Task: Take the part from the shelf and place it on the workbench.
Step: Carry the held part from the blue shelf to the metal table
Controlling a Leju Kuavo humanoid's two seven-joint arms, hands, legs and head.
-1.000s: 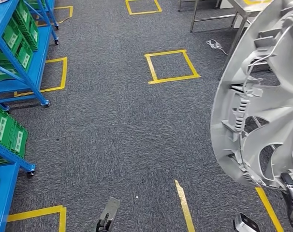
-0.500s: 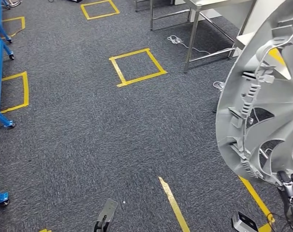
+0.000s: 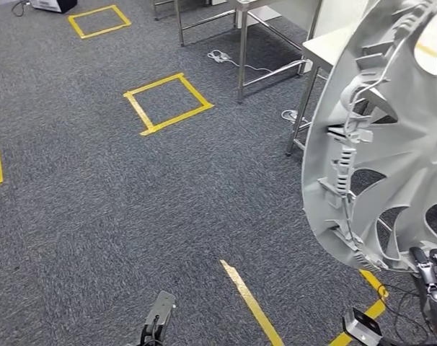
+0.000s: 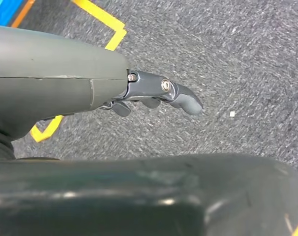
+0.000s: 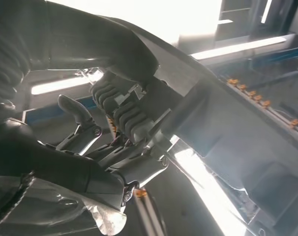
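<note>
Behind part (image 3: 390,137), workbench (image 3: 336,50) half hidden

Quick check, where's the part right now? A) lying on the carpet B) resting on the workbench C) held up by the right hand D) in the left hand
C: the right hand grips the lower rim of the grey wheel cover, which stands raised above the carpet, short of the metal table.
</note>
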